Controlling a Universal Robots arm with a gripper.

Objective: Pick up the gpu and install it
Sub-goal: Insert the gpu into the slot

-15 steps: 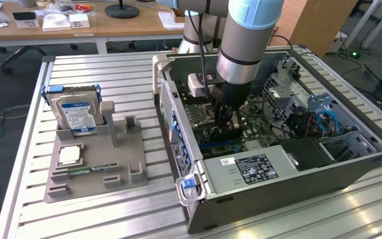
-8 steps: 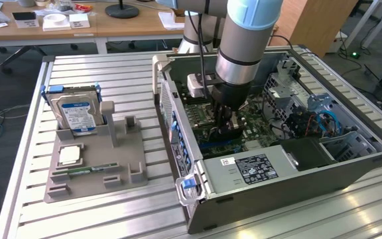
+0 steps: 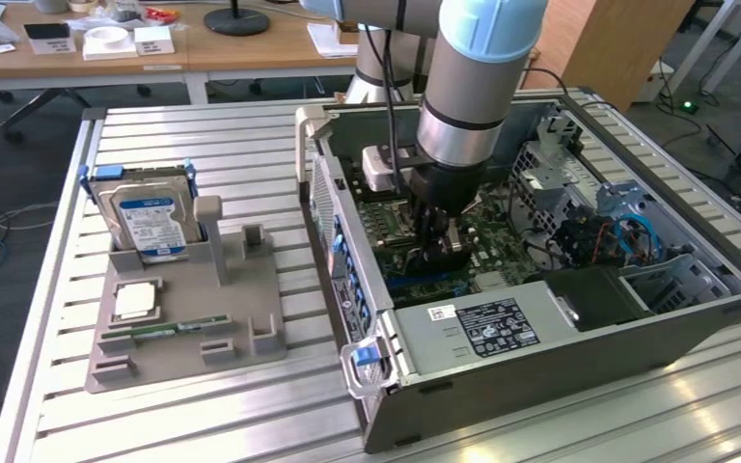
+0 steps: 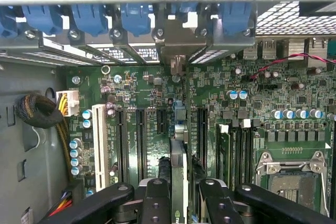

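Wrist view: gripper (image 4: 178, 192) clamped on gpu (image 4: 178, 169), card held edge-on, upright over motherboard (image 4: 226, 103) slots, metal bracket end toward blue latches (image 4: 135, 17) at case rear. Exterior view: arm down inside open case (image 3: 577, 338) on bench (image 3: 216, 415). Hard drive (image 3: 150, 220) stands in gray holder (image 3: 204, 328), well apart from case.

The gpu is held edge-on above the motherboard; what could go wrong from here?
1. The gpu, gripped edge-on by the gripper, may miss its slot and jam if tilted.
2. Its bracket end must meet the rear opening under the blue clips; it could catch there.
3. The fingers are low over the motherboard and might strike parts.
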